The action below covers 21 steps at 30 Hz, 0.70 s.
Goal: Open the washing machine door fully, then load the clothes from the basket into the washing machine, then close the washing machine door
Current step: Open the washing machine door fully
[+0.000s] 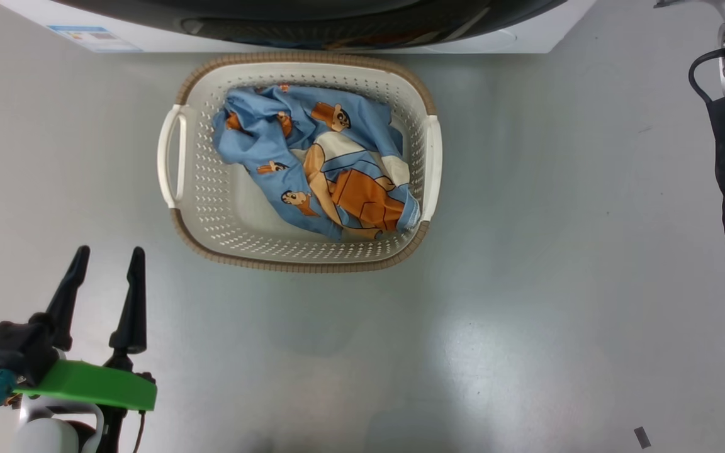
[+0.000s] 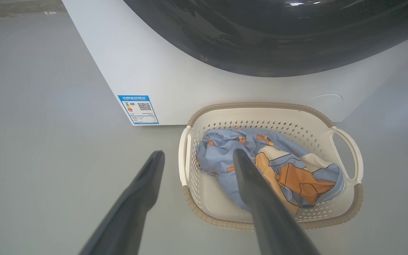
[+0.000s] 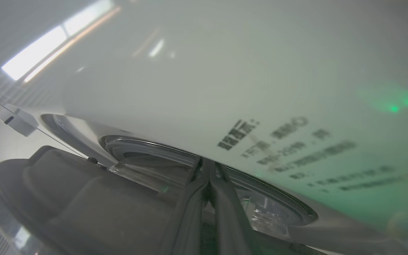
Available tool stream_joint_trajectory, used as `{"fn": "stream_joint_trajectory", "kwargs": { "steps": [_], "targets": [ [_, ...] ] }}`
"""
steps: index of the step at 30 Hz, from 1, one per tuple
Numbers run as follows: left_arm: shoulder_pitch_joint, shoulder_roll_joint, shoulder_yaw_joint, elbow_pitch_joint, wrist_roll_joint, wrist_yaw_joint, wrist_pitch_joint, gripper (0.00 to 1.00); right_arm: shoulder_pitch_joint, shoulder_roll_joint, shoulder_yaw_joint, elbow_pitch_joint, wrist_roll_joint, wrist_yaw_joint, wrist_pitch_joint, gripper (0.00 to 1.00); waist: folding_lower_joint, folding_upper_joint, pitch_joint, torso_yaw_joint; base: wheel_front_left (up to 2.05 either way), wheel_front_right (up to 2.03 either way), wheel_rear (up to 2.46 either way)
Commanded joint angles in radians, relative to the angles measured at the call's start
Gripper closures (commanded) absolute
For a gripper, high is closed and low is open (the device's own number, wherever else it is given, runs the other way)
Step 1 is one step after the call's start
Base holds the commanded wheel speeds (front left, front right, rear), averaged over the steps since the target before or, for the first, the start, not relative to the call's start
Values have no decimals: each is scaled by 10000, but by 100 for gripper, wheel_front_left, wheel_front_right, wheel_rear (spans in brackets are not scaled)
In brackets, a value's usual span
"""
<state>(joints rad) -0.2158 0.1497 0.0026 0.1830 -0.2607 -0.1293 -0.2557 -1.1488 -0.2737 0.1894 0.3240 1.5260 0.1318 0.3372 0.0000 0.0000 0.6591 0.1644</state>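
Blue label (image 2: 138,109) with QR code low on washing machine (image 2: 190,81), print unreadable

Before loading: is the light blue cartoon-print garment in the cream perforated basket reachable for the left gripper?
Probably yes: the open left gripper hovers near the basket, and the garment lies uncovered.

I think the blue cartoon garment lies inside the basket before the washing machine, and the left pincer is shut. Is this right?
No: the left pincer is open, its fingers spread apart, as the head view shows. The blue cartoon garment does lie inside the basket before the washing machine.
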Motion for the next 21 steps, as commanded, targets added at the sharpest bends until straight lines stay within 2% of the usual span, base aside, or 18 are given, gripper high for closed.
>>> {"fn": "stream_joint_trajectory", "kwargs": {
  "steps": [1,12,21],
  "targets": [
    [-67,318,404,-190,-20,-14,-61,0,27,381,353,-223,140,-11,212,100,0,0,3,-43,0,0,0],
    [-35,421,401,-207,-67,-14,-61,0,224,507,618,-473,330,-11,579,100,0,0,-61,-310,0,0,0],
    [16,475,441,-237,-23,-14,-61,0,636,688,1216,-950,329,-11,1077,100,0,0,-267,-564,0,0,0]
  ]
}}
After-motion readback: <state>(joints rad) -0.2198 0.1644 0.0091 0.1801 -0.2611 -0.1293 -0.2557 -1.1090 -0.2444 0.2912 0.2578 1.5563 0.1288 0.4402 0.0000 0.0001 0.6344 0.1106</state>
